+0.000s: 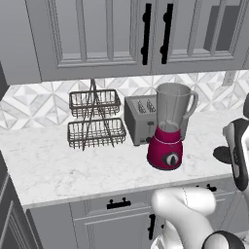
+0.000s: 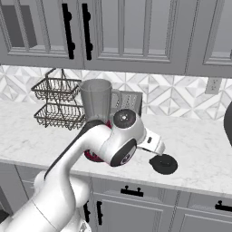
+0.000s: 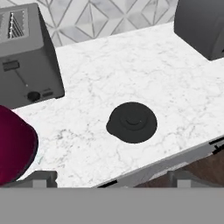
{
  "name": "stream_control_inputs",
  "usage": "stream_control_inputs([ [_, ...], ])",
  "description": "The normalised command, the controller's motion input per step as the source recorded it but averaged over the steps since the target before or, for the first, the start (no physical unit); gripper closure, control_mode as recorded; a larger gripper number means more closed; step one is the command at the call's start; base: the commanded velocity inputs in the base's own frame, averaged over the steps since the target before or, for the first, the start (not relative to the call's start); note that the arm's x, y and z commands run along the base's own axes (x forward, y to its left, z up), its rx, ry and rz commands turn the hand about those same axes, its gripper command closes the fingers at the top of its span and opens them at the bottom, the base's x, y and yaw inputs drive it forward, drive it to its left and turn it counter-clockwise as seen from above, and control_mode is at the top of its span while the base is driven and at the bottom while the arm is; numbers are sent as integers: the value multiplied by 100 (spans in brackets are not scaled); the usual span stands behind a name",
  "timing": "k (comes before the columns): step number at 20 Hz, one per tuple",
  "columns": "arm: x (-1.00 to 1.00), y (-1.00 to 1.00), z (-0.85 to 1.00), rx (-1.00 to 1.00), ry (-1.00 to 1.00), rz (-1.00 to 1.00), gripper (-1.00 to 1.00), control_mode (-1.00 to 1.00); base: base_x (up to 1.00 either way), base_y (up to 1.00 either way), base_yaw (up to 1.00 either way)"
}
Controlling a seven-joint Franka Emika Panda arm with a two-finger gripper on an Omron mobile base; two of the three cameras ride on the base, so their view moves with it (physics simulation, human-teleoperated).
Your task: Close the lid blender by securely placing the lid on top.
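Observation:
The blender (image 1: 168, 127) stands on the marble counter, with a magenta base (image 3: 12, 148) and a clear grey jar (image 2: 96, 103) whose top is uncovered. The lid (image 3: 132, 122), a dark round cap, lies flat on the counter to the right of the blender near the front edge; it also appears as lid (image 2: 164, 164) and lid (image 1: 222, 154). My gripper (image 3: 113, 179) hovers above and in front of the lid, open, with nothing between its fingertips (image 3: 41, 178). My hand (image 2: 152, 144) sits just left of the lid, above it.
A silver toaster (image 1: 141, 119) stands behind the blender. A two-tier wire basket rack (image 1: 95, 119) is to its left. A dark rounded appliance (image 3: 201, 26) sits at the far right. The counter's front edge (image 3: 175, 159) runs just below the lid. Wall cabinets (image 1: 121, 34) hang overhead.

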Motion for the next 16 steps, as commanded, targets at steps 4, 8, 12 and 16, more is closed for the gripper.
stream_control_inputs([
  [4,21,-59,-35,0,12,-4,-100,-100,0,0,0],
  [8,32,-56,-26,6,10,-2,-100,-100,0,0,0],
  [12,35,-35,-23,5,9,0,-100,-100,0,0,0],
  [16,35,-24,-19,6,7,0,-100,-100,0,0,0],
])
